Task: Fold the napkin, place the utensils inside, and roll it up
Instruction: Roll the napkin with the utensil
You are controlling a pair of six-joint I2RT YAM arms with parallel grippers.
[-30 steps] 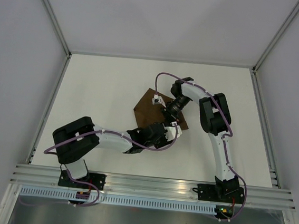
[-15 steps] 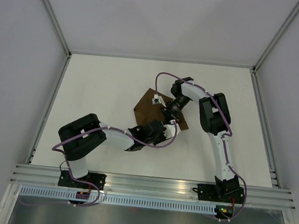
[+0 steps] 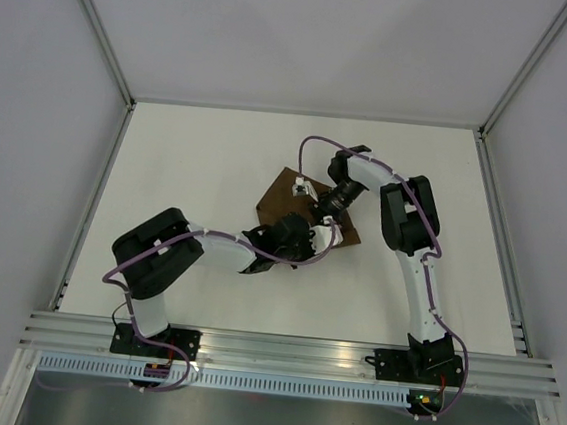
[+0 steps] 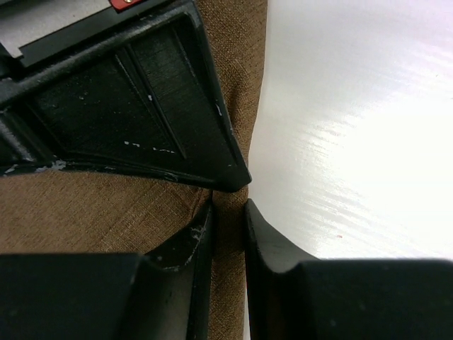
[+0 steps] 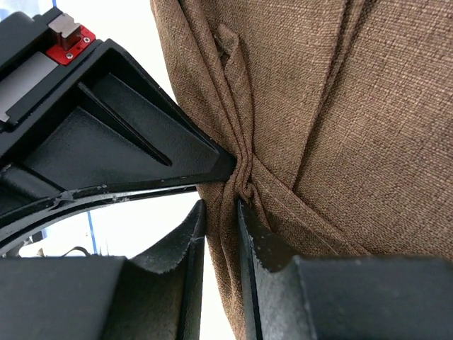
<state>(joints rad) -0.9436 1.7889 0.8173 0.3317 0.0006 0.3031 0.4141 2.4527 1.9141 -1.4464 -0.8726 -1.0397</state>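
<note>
Both pincers were pinching the thin, dark brown woven cloth napkin lying on the white table: the left gripper on its edge, the right gripper on a bunched fold. Pulling unevenly could slip the shallow left grip or set the fold crooked.

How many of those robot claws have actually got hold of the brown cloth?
2. The left gripper pinches the napkin at its edge; the right gripper pinches a bunched fold of it, farther from the arm bases. Neither claw is hidden.
</note>
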